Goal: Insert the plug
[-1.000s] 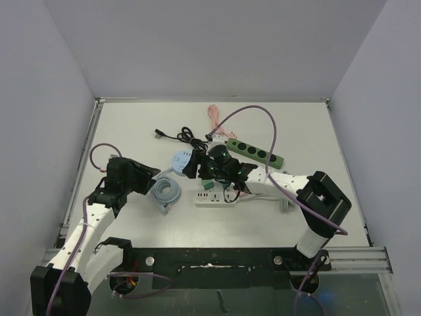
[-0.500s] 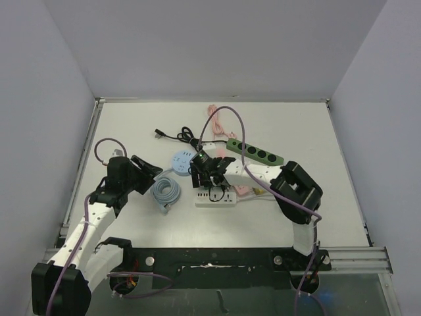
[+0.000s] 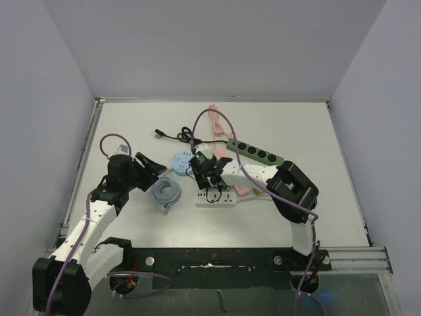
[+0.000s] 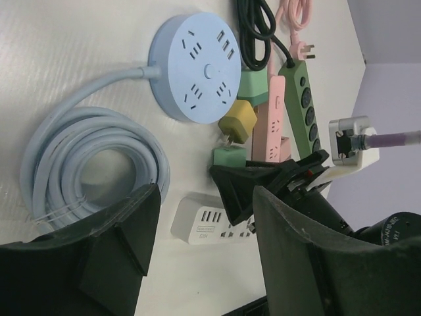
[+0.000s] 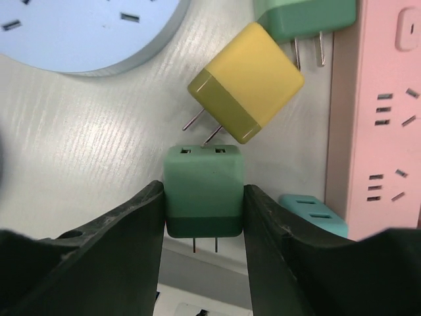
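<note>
Lowered since a second ago, the right gripper (image 5: 204,201) clamps the green plug (image 5: 204,178), prongs near the white strip's (image 3: 227,198) edge, yellow plug (image 5: 247,82) crowding its far end, bare counter (image 5: 99,145) to one side, while the left gripper (image 3: 152,167) gapes empty.

The left gripper (image 4: 207,194) gapes over a coiled cable. Beyond: a white power strip (image 4: 200,227), a round blue socket hub (image 4: 197,66), a yellow plug (image 4: 238,120) (prongs down-left), and a green plug (image 4: 230,157) touching the right gripper (image 4: 227,184).
</note>
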`<control>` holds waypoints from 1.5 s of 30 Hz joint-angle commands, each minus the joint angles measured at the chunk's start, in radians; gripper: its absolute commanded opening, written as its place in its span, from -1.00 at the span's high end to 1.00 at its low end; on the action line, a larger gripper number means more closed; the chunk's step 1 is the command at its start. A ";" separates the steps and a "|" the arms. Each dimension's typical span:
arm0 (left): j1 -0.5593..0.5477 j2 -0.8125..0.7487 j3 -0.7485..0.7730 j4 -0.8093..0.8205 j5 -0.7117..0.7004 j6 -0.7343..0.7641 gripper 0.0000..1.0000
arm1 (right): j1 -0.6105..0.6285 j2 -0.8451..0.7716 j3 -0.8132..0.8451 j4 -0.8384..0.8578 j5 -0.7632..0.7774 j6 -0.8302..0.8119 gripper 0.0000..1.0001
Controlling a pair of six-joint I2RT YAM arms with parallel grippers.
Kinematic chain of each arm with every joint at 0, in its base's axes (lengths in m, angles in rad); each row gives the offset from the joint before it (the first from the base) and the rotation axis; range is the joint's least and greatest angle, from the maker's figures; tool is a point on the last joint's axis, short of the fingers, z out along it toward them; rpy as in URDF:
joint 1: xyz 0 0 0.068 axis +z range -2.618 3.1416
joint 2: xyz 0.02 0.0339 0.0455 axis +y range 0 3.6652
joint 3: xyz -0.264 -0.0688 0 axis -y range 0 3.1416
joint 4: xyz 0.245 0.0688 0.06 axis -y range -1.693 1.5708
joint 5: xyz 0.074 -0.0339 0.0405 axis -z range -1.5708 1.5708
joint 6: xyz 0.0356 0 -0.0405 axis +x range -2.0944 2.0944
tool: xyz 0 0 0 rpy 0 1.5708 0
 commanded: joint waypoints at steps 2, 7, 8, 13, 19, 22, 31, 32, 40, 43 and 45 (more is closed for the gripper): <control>0.001 0.041 0.023 0.129 0.159 0.079 -0.19 | -0.006 -0.172 -0.030 0.154 -0.060 -0.215 0.36; -0.011 0.076 0.036 0.187 0.298 0.093 -0.29 | -0.066 -0.349 -0.194 0.363 -0.371 -0.315 0.36; -0.014 0.084 0.033 0.219 0.343 0.083 -0.29 | -0.072 -0.380 -0.226 0.402 -0.410 -0.344 0.35; -0.052 0.126 0.009 0.407 0.519 0.005 -0.34 | -0.074 -0.479 -0.280 0.463 -0.522 -0.493 0.34; -0.091 0.172 0.020 0.489 0.552 -0.041 -0.35 | -0.073 -0.535 -0.304 0.485 -0.612 -0.564 0.35; -0.116 0.195 0.020 0.538 0.573 -0.075 -0.36 | -0.073 -0.550 -0.308 0.484 -0.647 -0.578 0.34; -0.195 0.257 0.031 0.584 0.592 -0.097 -0.14 | -0.071 -0.546 -0.284 0.454 -0.686 -0.602 0.31; -0.195 0.258 0.030 0.584 0.591 -0.098 -0.03 | -0.071 -0.547 -0.282 0.454 -0.686 -0.600 0.31; -0.197 0.250 0.027 0.599 0.577 -0.058 0.79 | -0.071 -0.575 -0.326 0.509 -0.695 -0.522 0.14; -0.197 0.247 0.040 0.592 0.577 -0.021 0.90 | -0.073 -0.596 -0.349 0.535 -0.680 -0.462 -0.12; -0.195 0.244 0.059 0.566 0.586 0.029 0.92 | -0.075 -0.618 -0.358 0.541 -0.658 -0.424 -0.30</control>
